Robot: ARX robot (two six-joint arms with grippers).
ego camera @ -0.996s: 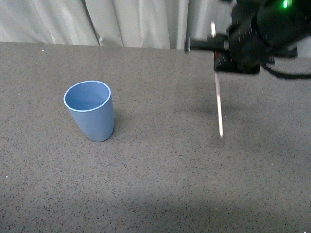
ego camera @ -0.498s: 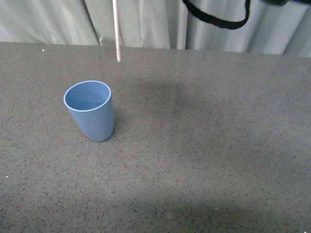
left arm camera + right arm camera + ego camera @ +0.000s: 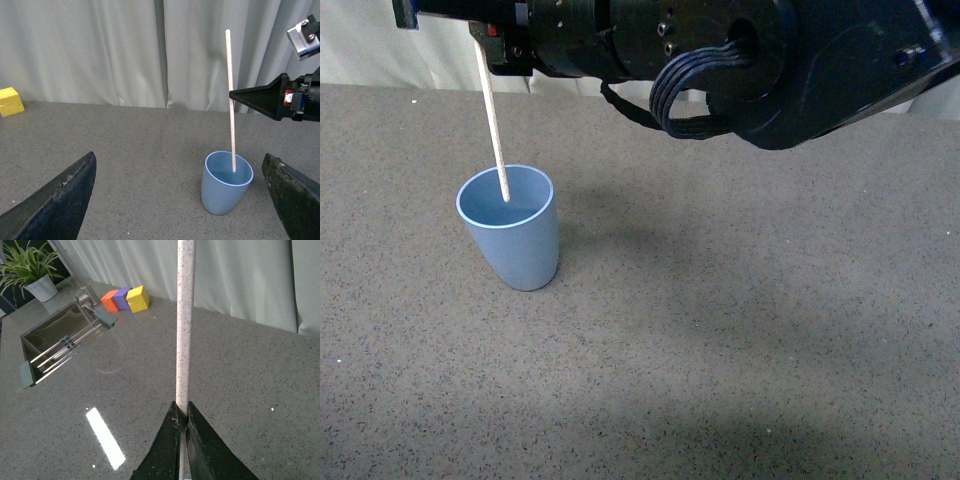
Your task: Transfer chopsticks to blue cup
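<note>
The blue cup [image 3: 509, 238] stands upright on the grey table at the left; it also shows in the left wrist view [image 3: 226, 183]. My right gripper [image 3: 480, 33] is shut on the chopsticks [image 3: 492, 118], one thin pale stick held nearly upright, its lower tip just inside the cup's mouth. The left wrist view shows the stick [image 3: 231, 95] dipping into the cup and the right gripper's dark fingers [image 3: 260, 100] beside it. In the right wrist view the jaws [image 3: 182, 412] pinch the stick [image 3: 184, 325]. My left gripper [image 3: 180, 200] is open and empty, a short way from the cup.
The right arm [image 3: 770, 55] spans the top of the front view above the table. A yellow block [image 3: 11, 101] sits far off by the curtain. Orange, purple and yellow blocks [image 3: 125, 298], a sink [image 3: 60, 340] and a plant [image 3: 27, 272] show in the right wrist view.
My right arm swung from the right side leftward across the table with the stick. The stick's tip has come down from above the cup into its mouth.
</note>
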